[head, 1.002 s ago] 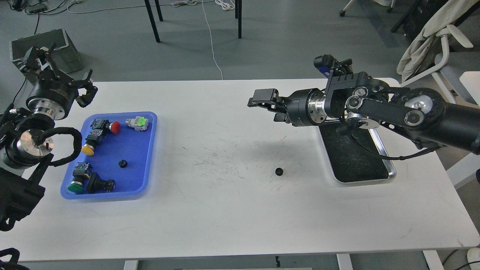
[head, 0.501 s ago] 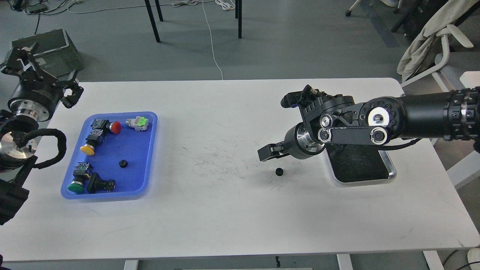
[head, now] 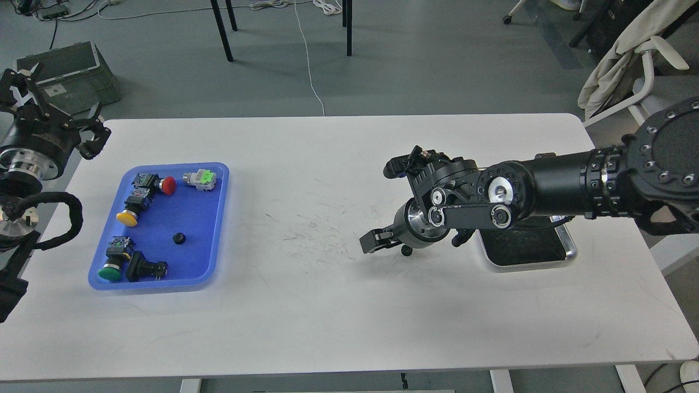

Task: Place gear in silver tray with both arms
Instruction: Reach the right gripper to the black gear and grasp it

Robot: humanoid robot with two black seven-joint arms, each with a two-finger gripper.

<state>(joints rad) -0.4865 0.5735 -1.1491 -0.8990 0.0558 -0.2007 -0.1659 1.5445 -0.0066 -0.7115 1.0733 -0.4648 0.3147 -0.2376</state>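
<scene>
A small black gear (head: pixel 406 250) lies on the white table, partly hidden under my right wrist. My right gripper (head: pixel 377 240) is low over the table, points mostly down, and sits just left of the gear; it looks open and holds nothing. The silver tray (head: pixel 568 250) with its dark bottom lies right of the gear, mostly covered by my right arm. My left gripper (head: pixel 54 109) is open and empty, raised off the table's far left corner.
A blue plastic tray (head: pixel 215 218) at the left holds several push-button switches and another small black gear-like piece (head: pixel 178 238). A chair with a cloth (head: pixel 628 54) stands at the far right. A grey crate (head: pixel 71 71) is on the floor at the left.
My right arm has swung down, bringing its gripper from high left of the silver tray down to the table beside the gear. My left arm has drawn back to the left.
</scene>
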